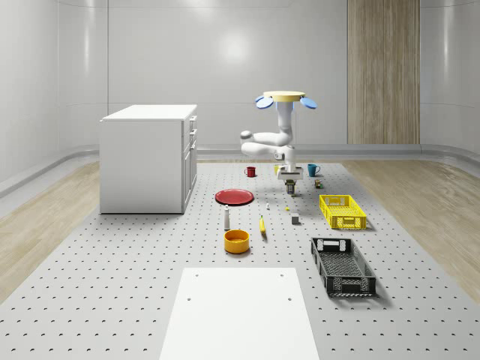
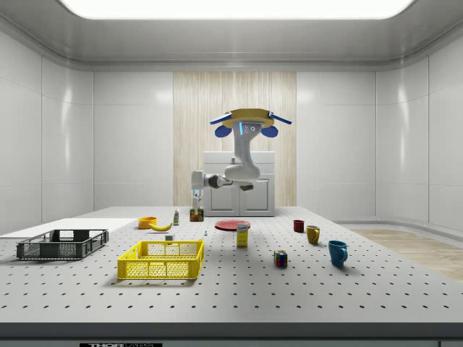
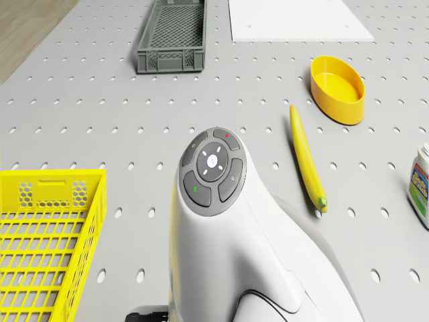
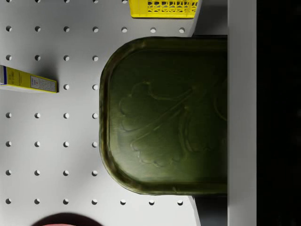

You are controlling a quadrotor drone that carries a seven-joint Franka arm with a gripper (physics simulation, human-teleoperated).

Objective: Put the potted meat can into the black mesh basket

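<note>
We hover above the desk, jaws gripping the potted meat can; the drone view alone shows the black mesh basket close.

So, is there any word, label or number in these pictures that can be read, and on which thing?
None reads clearly.
White bottle: blue label, too blurred.
Yellow box: print too small.
Potted meat can: embossed pattern, no letters.
Side view's bottom edge: cut-off marking, unreadable.
</note>
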